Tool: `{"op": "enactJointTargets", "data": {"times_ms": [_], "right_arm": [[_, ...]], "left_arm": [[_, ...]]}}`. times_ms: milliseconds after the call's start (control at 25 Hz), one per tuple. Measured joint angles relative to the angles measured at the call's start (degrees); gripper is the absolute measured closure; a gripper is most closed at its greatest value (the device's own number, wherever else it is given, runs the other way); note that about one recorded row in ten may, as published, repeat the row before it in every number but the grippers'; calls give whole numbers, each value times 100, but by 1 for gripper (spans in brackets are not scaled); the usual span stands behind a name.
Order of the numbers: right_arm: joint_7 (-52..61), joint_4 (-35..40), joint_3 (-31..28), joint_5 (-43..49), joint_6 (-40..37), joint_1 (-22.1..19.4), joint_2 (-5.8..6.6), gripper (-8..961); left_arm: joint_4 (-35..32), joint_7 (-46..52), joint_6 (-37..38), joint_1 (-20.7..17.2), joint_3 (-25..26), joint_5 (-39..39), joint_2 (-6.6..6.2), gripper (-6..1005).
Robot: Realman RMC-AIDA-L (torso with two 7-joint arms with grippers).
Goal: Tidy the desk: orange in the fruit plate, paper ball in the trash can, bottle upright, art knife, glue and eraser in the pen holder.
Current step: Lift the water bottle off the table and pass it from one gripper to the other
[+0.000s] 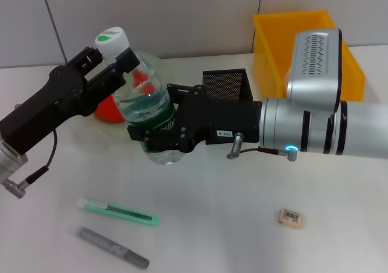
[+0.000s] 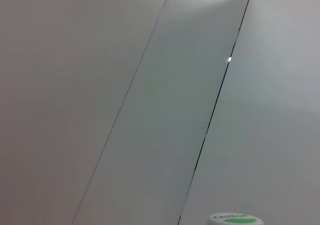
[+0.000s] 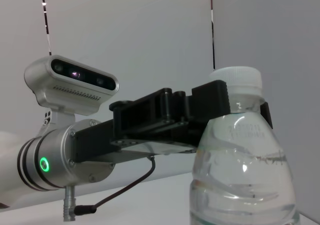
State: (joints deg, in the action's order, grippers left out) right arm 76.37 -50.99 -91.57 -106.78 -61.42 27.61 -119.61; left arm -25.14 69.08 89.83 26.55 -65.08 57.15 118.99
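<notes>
1. Tipping is the main risk: the bottle (image 1: pixel 145 112) hangs above the surface (image 1: pixel 212 224), tilted, near the pen holder (image 1: pixel 225 84); let go early, it could topple or roll (my guess).
2. Right gripper (image 1: pixel 159 134) is clamped around the bottle's labelled middle.
3. Left gripper (image 1: pixel 115 64) is opening at the neck just under the cap (image 1: pixel 110 40).

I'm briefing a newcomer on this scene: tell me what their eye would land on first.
First, the bottle mid-desk, between both grippers: the left gripper at its neck under the white cap, the right gripper around its body. Next, the bright yellow trash can at the back right. The art knife, glue and eraser lie along the near edge.
</notes>
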Motion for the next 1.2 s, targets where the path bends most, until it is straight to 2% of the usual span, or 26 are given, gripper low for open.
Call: {"op": "enactJointTargets", "data": {"times_ms": [1200], "right_arm": [[210, -17, 148, 37, 151, 51, 27, 190]], "left_arm": [[0, -6, -92, 58, 23, -2, 2, 304]]}}
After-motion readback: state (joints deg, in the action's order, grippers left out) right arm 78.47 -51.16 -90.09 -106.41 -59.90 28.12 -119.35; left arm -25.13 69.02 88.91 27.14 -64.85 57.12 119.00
